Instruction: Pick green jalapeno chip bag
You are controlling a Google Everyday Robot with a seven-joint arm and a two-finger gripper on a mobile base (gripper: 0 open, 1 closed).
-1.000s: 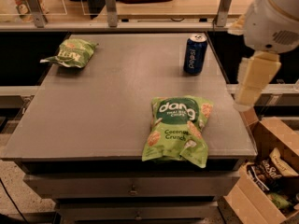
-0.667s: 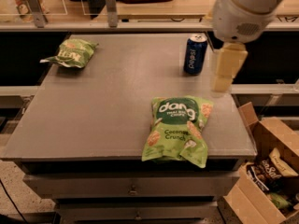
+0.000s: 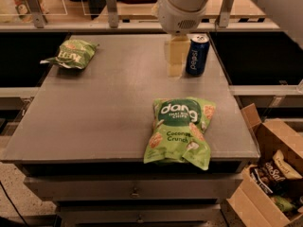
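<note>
**Camera view, approach phase.** My gripper (image 3: 174, 56) hangs over the far part of the table (image 3: 109, 108), just beside the blue Pepsi can (image 3: 198, 55) on the side nearer the target. It holds nothing. Whether my jaws stand apart or together I cannot tell.

The green jalapeno chip bag (image 3: 71, 53) lies flat near the table's far corner, at the left of the view, well apart from my gripper. Bare tabletop lies between us. The larger bright green dang Coconut Crunch bag (image 3: 180, 131) lies at the near edge and is not the target.

**Change over the last second.** My arm was out past the table's right-hand edge as viewed. It has since swept across, passed the can, and now hangs over the table. The two bags and the can have not moved.

**Meaning for the task.** The reach has begun, but I judge most of the sideways travel remains, followed by the descent and the grasp. An open cardboard box (image 3: 270, 174) of snacks stands on the floor beside the table, clear of my path.
</note>
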